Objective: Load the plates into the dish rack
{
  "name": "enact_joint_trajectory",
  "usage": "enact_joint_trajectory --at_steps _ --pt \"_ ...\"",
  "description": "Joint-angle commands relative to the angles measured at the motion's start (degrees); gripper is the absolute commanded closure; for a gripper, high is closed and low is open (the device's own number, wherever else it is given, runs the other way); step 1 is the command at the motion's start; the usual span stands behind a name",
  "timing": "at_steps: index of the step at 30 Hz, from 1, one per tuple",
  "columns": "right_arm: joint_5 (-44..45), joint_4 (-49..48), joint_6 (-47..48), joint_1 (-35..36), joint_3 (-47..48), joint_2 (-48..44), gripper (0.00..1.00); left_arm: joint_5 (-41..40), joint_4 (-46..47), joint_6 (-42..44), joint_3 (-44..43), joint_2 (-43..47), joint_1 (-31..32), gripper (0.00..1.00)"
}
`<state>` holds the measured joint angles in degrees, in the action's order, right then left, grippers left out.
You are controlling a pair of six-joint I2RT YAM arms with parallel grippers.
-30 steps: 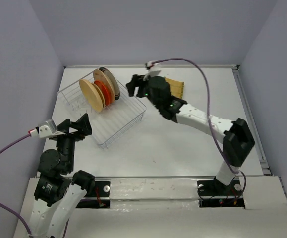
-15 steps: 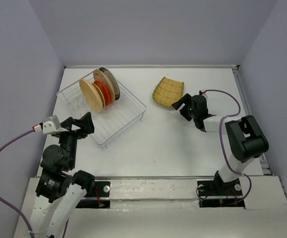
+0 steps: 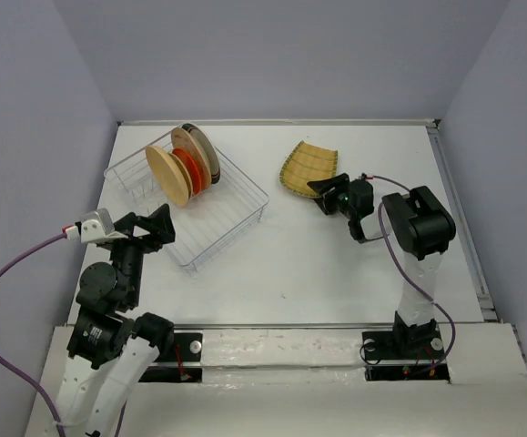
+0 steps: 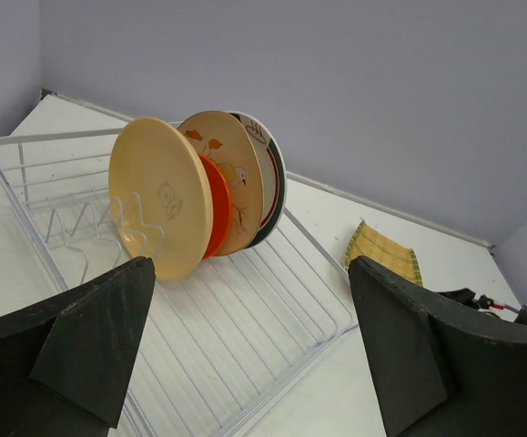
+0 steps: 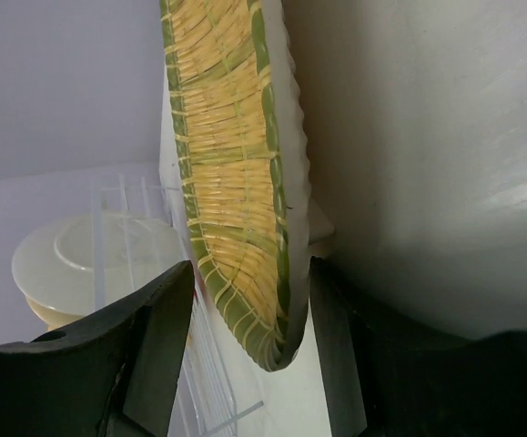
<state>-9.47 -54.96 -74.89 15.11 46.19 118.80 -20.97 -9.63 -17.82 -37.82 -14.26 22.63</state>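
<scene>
White desk [image 3: 281,264], lilac walls; dish rack [image 3: 216,224] at 10 o'clock holds four plates [image 3: 188,162] upright; yellow woven plate [image 3: 307,167] lies at 1 o'clock; right gripper [image 3: 319,191] straddles its near rim, grip not discernible; left gripper [image 3: 152,228] wide apart at 8 o'clock.

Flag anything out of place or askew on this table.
One thing stands out: the yellow woven-look plate lies on the table, outside the dish rack and to its right, while the other plates stand on edge inside the rack. The right gripper straddles its rim.
</scene>
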Motion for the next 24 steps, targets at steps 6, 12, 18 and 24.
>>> enact_joint_trajectory --at_steps 6,12,18,24 --pt "6.7 14.1 6.5 0.5 3.3 -3.9 0.35 0.5 3.2 1.1 0.9 -0.7 -0.6 0.01" --pt "7.3 20.0 9.8 0.5 6.7 -2.7 0.38 0.6 3.0 1.2 0.9 -0.7 -0.6 0.01" --pt "8.5 23.8 14.8 0.5 8.6 -2.4 0.63 0.9 3.3 1.1 0.9 -0.9 -0.5 0.01" --pt "12.7 30.6 26.2 0.5 8.4 -8.7 0.93 0.8 3.3 1.2 1.0 -0.9 -0.5 0.01"
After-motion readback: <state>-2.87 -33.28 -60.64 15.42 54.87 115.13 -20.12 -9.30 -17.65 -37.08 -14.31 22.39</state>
